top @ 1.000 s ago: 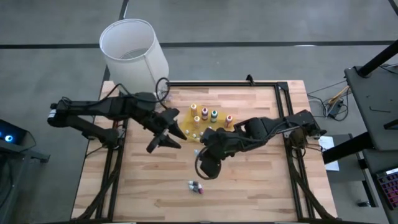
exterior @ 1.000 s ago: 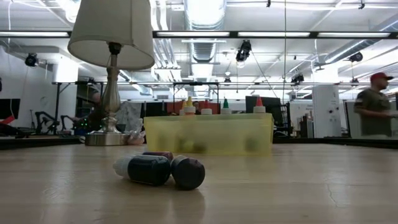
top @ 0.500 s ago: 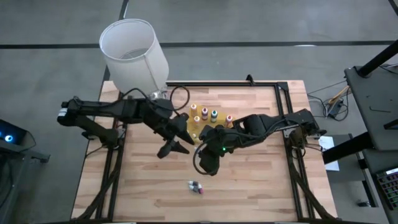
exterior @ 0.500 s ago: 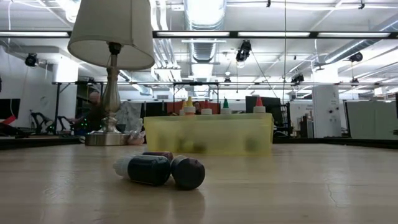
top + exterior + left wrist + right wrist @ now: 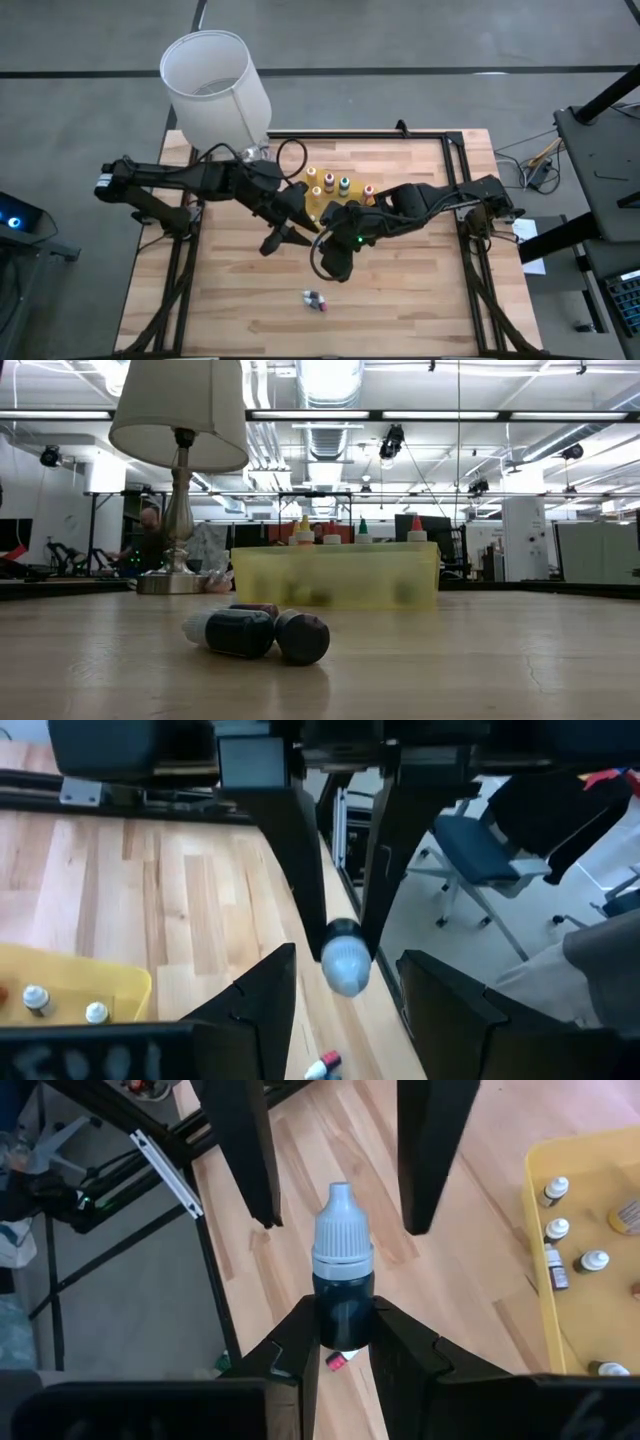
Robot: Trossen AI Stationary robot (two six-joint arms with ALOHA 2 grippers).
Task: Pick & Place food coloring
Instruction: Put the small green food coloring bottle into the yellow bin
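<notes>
My right gripper [image 5: 343, 1332] is shut on a dark food coloring bottle [image 5: 342, 1270] with a pale grey pointed cap, above the table's middle. My left gripper [image 5: 347, 960] is open and faces it. Its two fingers [image 5: 250, 1160] stand on either side of the cap without touching it. In the high view the two grippers meet just in front of the yellow tray [image 5: 300, 212], left gripper [image 5: 285, 238] beside right gripper [image 5: 318, 232]. Several small bottles stand upright in the tray. Two or three loose dark bottles [image 5: 255, 632] lie on their sides near the table's front edge. My right gripper pinches the bottle's dark body [image 5: 343, 1315] between its two fingers, below the cap's collar. The fingers slant down from the table's right side. The bottle sticks out past the fingertips, cap [image 5: 347, 965] pointing at my left gripper, lifted clear of the table.
A lamp with a white shade [image 5: 215, 85] stands at the table's far left corner, its metal base [image 5: 170, 582] left of the tray. A black frame rail [image 5: 455, 160] runs along the table's far and right edges. Bare wood lies at the front left and front right.
My left gripper has moved toward the table's right, up to the bottle in my right gripper. My right gripper and its bottle have kept still.
</notes>
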